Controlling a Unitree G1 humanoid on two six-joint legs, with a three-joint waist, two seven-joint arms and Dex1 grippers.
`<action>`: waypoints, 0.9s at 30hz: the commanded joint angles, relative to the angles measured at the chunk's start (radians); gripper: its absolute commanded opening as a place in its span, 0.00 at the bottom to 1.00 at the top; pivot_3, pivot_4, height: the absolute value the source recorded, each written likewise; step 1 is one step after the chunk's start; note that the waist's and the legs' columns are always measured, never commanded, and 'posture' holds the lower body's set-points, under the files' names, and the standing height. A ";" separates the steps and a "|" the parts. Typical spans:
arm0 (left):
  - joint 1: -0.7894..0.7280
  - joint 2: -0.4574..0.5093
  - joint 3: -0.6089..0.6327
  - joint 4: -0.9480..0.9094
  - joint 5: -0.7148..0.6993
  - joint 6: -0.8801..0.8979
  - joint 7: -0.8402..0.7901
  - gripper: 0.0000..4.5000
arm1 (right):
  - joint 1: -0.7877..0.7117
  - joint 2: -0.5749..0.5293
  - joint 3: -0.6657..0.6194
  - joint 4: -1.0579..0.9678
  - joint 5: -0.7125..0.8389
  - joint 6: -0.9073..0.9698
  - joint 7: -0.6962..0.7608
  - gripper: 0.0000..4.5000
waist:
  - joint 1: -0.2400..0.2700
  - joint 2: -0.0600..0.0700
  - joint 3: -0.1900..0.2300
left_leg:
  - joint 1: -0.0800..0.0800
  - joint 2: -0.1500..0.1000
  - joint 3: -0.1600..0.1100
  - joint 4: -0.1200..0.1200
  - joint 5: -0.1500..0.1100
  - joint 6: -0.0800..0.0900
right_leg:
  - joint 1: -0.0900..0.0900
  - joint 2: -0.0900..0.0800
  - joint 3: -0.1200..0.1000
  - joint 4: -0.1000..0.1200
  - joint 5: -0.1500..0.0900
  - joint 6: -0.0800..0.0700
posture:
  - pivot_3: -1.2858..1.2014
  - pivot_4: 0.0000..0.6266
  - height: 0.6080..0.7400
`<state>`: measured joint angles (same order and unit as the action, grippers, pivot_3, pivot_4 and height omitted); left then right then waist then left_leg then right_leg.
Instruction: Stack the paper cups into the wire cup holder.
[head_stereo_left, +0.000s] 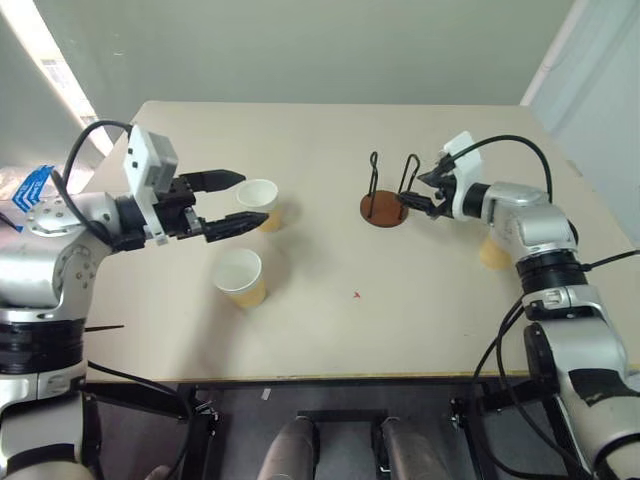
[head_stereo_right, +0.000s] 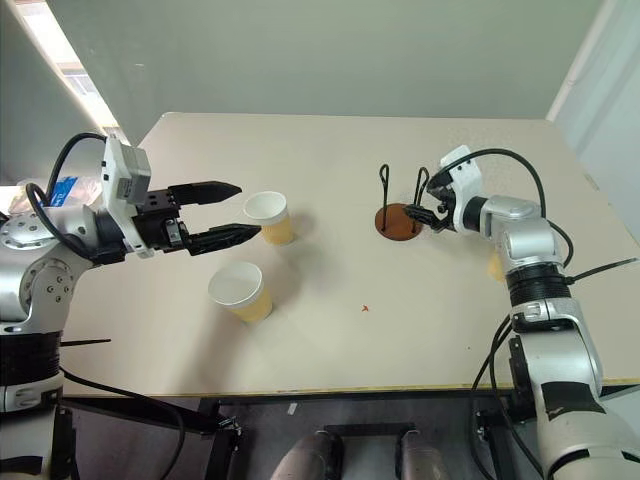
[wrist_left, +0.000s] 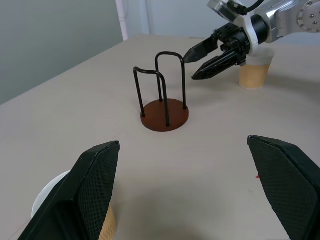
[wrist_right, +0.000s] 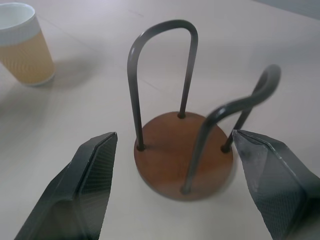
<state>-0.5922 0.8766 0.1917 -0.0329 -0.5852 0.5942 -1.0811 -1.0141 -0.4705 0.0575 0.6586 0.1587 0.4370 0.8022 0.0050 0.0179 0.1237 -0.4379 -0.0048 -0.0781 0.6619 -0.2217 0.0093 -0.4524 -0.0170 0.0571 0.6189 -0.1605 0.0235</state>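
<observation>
The nearest of the paper cups, tan with white rim, is judged light and crushable, best pinched gently at its wall. A second stands by the spread left gripper. The right gripper, spread, flanks the empty wire cup holder; a third cup stands behind it.

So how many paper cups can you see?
3: one paper cup just beyond the left gripper's fingertips, one nearer the table's front edge, one partly hidden behind the right arm.
</observation>
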 joint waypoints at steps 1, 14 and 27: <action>-0.022 0.007 0.026 0.003 -0.004 -0.020 0.001 1.00 | -0.045 0.021 -0.023 0.038 -0.007 -0.040 -0.023 0.86 | 0.000 0.000 0.000 | 0.000 0.000 0.000 0.000 0.000 0.000 | 0.000 0.000 0.000 0.000 0.000 0.000 | 0.52 0.24 1.00; -0.024 0.001 -0.002 -0.010 -0.006 -0.020 -0.014 1.00 | -0.106 0.114 -0.043 0.214 -0.022 -0.144 -0.081 0.43 | 0.000 0.000 0.000 | -0.001 0.000 0.000 -0.001 -0.001 -0.001 | -0.002 0.000 0.000 0.001 -0.001 -0.001 | 0.52 0.24 1.00; -0.046 0.057 -0.061 -0.078 -0.057 0.080 -0.127 1.00 | 0.040 -0.063 0.005 -0.259 0.074 0.090 0.269 0.01 | 0.003 0.000 0.000 | -0.004 0.000 0.000 0.000 -0.002 -0.003 | -0.003 0.000 -0.002 0.000 -0.001 -0.002 | 0.52 0.24 1.00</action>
<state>-0.6131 0.9111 0.1282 -0.0685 -0.6126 0.6588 -1.1804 -0.9853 -0.4956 0.0535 0.5474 0.1866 0.4707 0.9887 0.0080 0.0180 0.1238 -0.4426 -0.0043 -0.0782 0.6619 -0.2238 0.0059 -0.4555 -0.0169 0.0547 0.6186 -0.1616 0.0219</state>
